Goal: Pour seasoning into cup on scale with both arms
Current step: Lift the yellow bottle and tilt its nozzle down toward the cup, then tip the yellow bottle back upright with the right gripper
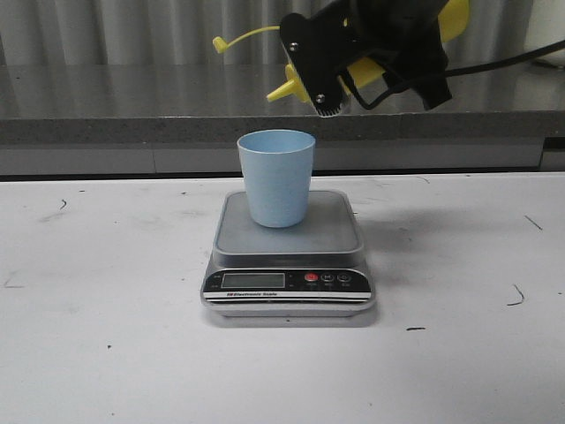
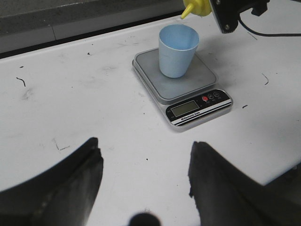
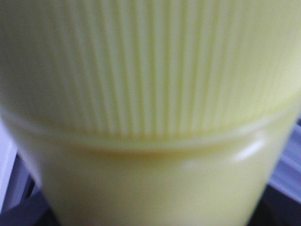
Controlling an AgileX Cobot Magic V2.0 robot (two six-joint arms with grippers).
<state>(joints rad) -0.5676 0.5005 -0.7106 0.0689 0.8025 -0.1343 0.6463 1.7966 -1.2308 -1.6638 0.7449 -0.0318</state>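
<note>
The pale blue cup [image 1: 276, 177] stands upright on the steel platform of the scale [image 1: 344, 231]; both also show in the left wrist view, the cup [image 2: 177, 50] on the scale [image 2: 160, 87]. My right gripper [image 1: 340, 75] is shut on the yellow seasoning bottle [image 1: 375, 64], tipped almost level above and behind the cup, its conical nozzle [image 1: 281, 91] pointing left above the rim, the tethered cap [image 1: 220, 42] hanging off. The bottle [image 3: 150, 113] fills the right wrist view and hides the fingers. My left gripper [image 2: 143, 155] is open and empty over bare table, well short of the scale.
A grey raised ledge [image 1: 132, 124] runs along the back of the white table [image 1: 106, 336]. A black cable [image 1: 512, 57] trails from the right arm. The table surface bears small dark scuff marks.
</note>
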